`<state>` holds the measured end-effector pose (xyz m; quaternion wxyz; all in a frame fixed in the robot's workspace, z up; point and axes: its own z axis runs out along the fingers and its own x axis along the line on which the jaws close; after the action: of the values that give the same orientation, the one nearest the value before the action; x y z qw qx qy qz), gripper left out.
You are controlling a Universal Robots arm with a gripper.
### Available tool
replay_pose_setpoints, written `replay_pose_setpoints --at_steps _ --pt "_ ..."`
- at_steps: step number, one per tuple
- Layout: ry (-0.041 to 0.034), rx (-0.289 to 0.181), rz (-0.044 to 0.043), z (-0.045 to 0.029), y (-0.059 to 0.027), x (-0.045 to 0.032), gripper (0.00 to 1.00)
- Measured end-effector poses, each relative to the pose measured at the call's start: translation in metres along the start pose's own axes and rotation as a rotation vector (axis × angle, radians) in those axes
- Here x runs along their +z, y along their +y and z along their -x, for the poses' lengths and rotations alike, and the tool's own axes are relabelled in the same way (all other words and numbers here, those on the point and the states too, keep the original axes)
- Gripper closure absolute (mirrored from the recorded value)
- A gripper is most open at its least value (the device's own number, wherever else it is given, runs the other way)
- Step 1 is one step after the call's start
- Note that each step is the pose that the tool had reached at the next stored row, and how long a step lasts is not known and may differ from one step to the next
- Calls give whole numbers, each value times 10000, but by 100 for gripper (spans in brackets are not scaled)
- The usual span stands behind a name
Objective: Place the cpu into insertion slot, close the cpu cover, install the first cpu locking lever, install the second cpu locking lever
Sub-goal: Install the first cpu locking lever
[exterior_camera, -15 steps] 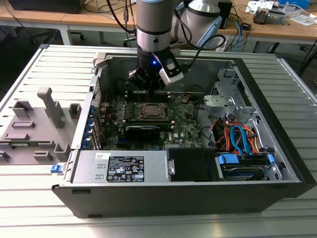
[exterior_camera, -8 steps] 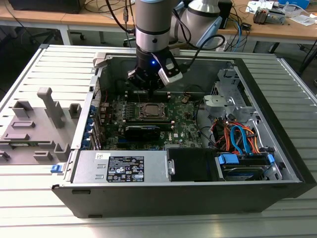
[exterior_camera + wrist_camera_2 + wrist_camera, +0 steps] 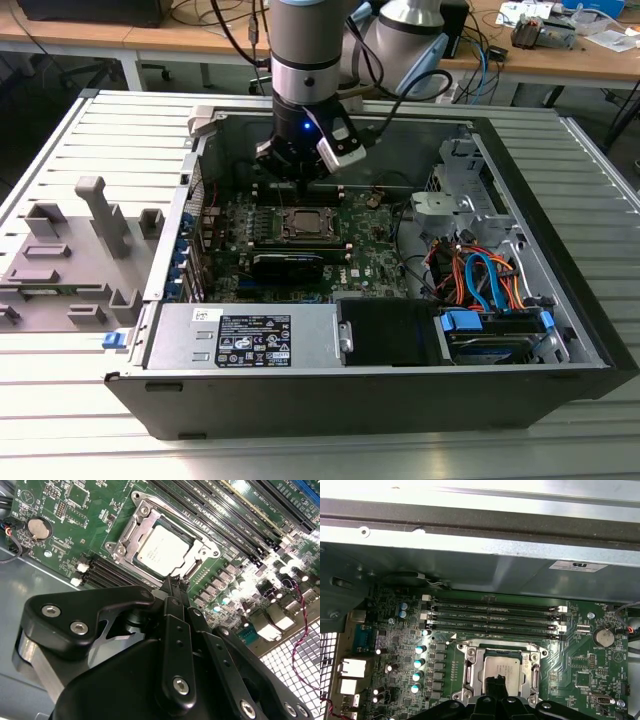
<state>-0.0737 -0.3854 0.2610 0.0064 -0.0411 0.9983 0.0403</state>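
The arm reaches down into the open computer case (image 3: pixel 540 300) that lies on the tabletop (image 3: pixel 60 420). In the exterior view the hand (image 3: pixel 300 178) hangs just above the green board (image 3: pixel 370 240), beside the slot (image 3: pixel 303 226). The cpu (image 3: pixel 163 553) sits flat in the slot in both wrist views, its silvery-grey top showing through the window of the cover (image 3: pixel 131 534), which lies down over it as a metal frame. In the second wrist view the hand's two black fingers (image 3: pixel 174 592) are pressed together with no gap and hold nothing, their tips at the edge of the slot nearest the camera. In the first wrist view the cpu (image 3: pixel 501 669) lies just past the fingertips (image 3: pixel 491 685), with four long black memory slots (image 3: pixel 492 617) between it and the case wall. A round coin battery (image 3: pixel 604 637) sits on the board well to one side of the slot.
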Motion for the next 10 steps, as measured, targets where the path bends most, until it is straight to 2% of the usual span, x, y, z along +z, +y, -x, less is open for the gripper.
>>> replay_pose_setpoints --at_steps 10 --pt "0 0 0 -19 2 0 89"
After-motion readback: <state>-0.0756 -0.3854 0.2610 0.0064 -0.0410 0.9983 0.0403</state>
